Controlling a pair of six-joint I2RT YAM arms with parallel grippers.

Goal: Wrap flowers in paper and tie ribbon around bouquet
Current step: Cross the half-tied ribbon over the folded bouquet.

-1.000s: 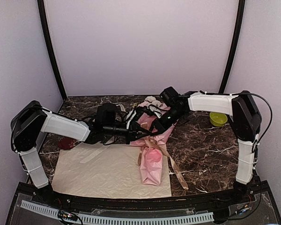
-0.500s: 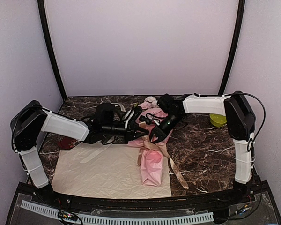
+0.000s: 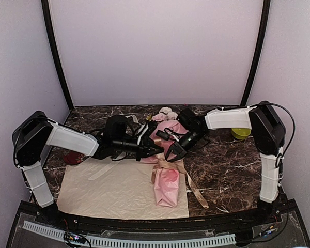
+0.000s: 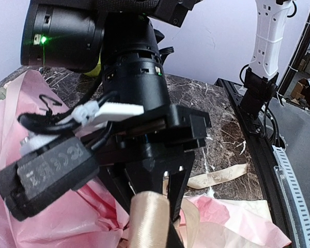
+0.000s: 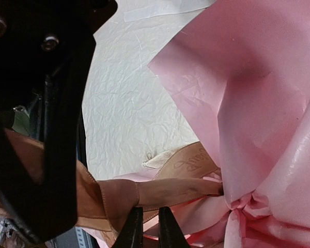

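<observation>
Tying step: left gripper has the ribbon between its fingers and right gripper, still part open, has its fingertips at the ribbon at the waist of the bouquet, which lies mid-table. Next, probably draw the ends apart evenly to cinch the knot.

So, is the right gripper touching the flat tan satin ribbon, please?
Touching: the right wrist view shows the right gripper's part-open fingertips at the tan satin ribbon.

Soft even light, blurred wrist close-ups.

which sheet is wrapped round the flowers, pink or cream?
The pink paper: it forms the cone cinched by the ribbon. The cream sheet lies flat and unfolded beneath it.
</observation>
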